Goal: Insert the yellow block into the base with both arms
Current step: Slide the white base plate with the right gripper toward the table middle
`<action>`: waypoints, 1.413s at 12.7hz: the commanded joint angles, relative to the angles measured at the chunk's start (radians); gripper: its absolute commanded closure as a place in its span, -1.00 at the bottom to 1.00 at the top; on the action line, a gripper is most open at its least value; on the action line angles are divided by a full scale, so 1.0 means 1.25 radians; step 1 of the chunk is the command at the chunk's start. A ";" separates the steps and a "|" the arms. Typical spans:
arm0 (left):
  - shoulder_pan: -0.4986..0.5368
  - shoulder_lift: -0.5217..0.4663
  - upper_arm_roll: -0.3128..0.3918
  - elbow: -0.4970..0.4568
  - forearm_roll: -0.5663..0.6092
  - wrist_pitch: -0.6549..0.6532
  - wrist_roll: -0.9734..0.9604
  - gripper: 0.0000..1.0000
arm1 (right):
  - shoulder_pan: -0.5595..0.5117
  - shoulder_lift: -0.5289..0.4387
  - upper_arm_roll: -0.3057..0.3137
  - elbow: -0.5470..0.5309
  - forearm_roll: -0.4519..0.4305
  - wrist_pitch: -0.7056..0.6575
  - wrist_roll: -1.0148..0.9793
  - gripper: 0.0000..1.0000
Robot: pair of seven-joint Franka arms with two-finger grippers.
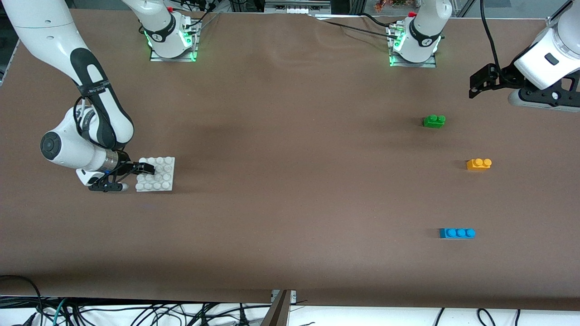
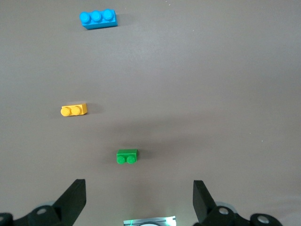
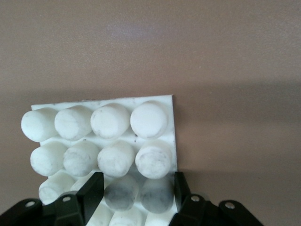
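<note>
The small orange-yellow plastic block (image 1: 479, 164) with two round bumps lies flat on the brown table (image 1: 290, 190), at the left arm's end, between a green block (image 1: 434, 121) and a longer blue block (image 1: 457, 233). Its long side runs along the table's length. The left hand (image 2: 138, 200) hangs high over that end, fingers spread wide, holding nothing. It is the nearer one. Well apart, the right hand (image 3: 136, 190) is about to pinch the flat white bumpy base (image 1: 156, 174) by two bumps at its edge.
</note>
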 commanded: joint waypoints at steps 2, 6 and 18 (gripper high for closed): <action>0.002 0.010 -0.003 0.026 -0.015 -0.020 -0.005 -1.00 | -0.004 0.021 0.010 0.013 0.011 -0.001 -0.017 -0.24; 0.002 0.009 -0.003 0.026 -0.015 -0.020 -0.003 -1.00 | 0.002 0.027 0.040 0.027 0.050 -0.002 -0.007 -0.23; 0.002 0.009 -0.003 0.026 -0.015 -0.020 -0.003 -1.00 | 0.089 0.052 0.044 0.060 0.051 -0.001 0.083 -0.24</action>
